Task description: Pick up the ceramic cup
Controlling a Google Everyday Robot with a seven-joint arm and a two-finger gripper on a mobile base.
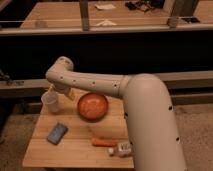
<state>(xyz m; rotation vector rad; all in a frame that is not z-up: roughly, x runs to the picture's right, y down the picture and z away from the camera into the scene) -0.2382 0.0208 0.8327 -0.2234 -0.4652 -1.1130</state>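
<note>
Ceramic cup (50, 102) upright at back-left corner of desk (75, 156), mouth up, just left of orange bowl (92, 106), not touching it. Tool's left finger near cup's rim, close over it or in contact; which, unclear. Tool spread open. Cup lies left of tool's centre, near its left finger, axis vertical, so coming move likely short drop, with some shift left. Blue flat object (57, 133) toward front-left, orange stick-like item (103, 142) at front, both well apart from cup.
</note>
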